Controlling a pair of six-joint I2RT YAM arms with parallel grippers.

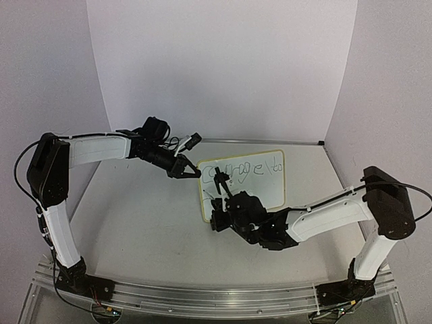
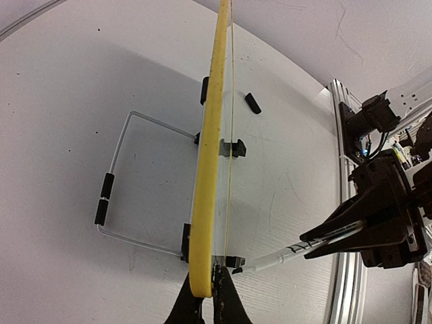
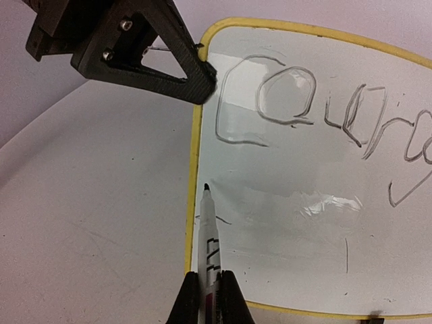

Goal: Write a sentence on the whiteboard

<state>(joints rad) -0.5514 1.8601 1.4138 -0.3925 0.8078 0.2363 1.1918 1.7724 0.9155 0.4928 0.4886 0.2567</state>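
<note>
Glossy whiteboard [image 1: 264,192] judged light, stiff, slippery; best held by the rim [image 2: 206,202]. Left gripper [image 1: 194,171] pinches that rim between its jaws; right gripper [image 3: 209,300] clamps the marker [image 3: 209,233].

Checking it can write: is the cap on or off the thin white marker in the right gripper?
Off. The thin white marker shows a bare dark tip, no cap, over the glossy yellow-rimmed whiteboard.
</note>
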